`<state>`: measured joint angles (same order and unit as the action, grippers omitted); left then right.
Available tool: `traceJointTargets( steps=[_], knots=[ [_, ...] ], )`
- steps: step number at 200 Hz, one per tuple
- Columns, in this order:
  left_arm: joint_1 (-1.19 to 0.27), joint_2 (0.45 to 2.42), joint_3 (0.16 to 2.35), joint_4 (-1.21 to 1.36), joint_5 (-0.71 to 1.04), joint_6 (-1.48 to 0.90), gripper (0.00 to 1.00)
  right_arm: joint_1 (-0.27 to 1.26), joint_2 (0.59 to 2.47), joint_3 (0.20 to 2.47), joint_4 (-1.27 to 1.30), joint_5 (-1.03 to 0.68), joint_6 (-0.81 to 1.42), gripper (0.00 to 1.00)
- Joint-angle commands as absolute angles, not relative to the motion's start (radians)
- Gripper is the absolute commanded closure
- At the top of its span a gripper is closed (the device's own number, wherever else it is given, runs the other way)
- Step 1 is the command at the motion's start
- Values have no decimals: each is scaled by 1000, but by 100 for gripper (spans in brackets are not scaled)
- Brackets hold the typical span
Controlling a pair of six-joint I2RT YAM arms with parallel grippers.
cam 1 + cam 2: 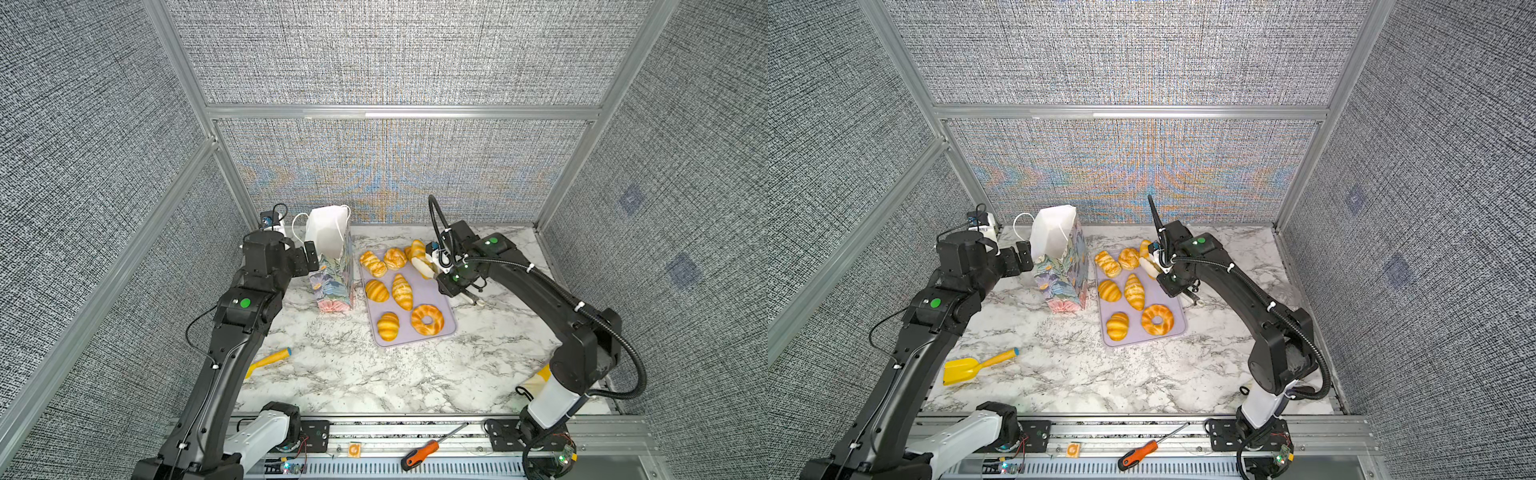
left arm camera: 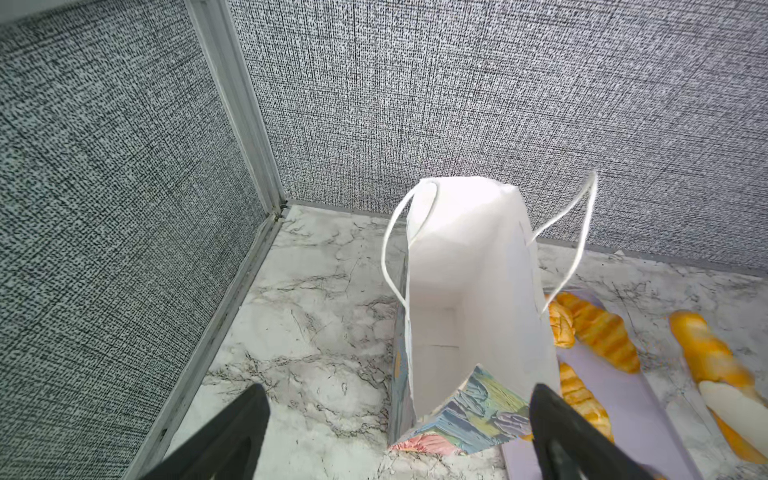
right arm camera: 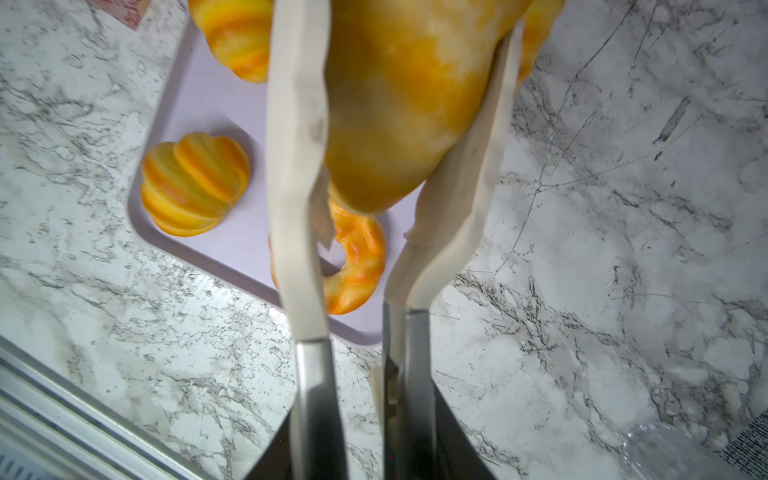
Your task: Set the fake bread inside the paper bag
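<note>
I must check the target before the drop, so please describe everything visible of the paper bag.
The paper bag stands upright on the marble table, beside the lilac tray. Pastel floral print outside, white inside, two white cord handles. Its mouth is open; it looks empty. The open left gripper hovers at its rim.

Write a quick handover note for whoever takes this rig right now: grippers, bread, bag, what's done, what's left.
Left gripper: open at the bag mouth, gripping nothing.
Right gripper: shut on one bread, held above the far end of the tray.
Bag: upright left of the tray, mouth open, looks empty inside.
Other bread: six pieces in plain sight on the tray; another may sit behind the right gripper.
Done: one piece picked up.
Left: carry it over, drop it into the bag, then the rest.
</note>
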<state>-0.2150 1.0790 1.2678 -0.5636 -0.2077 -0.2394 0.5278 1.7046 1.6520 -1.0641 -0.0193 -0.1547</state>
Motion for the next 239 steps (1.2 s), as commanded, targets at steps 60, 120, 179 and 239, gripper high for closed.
traceJointTargets(
  steps=[60, 120, 179, 239],
  knots=[
    [-100, 1189, 1271, -504, 8, -224, 8, 541, 1671, 1743, -1050, -164, -140, 68],
    [-89, 1244, 1282, -495, 50, -208, 15, 604, 1703, 1866, -1040, -235, -98, 68],
    [-51, 1233, 1248, -469, 101, -233, 19, 695, 1722, 1948, -946, -318, -36, 68],
    [-32, 1218, 1197, -456, 114, -240, 19, 789, 1796, 2069, -928, -332, -4, 69]
  ],
)
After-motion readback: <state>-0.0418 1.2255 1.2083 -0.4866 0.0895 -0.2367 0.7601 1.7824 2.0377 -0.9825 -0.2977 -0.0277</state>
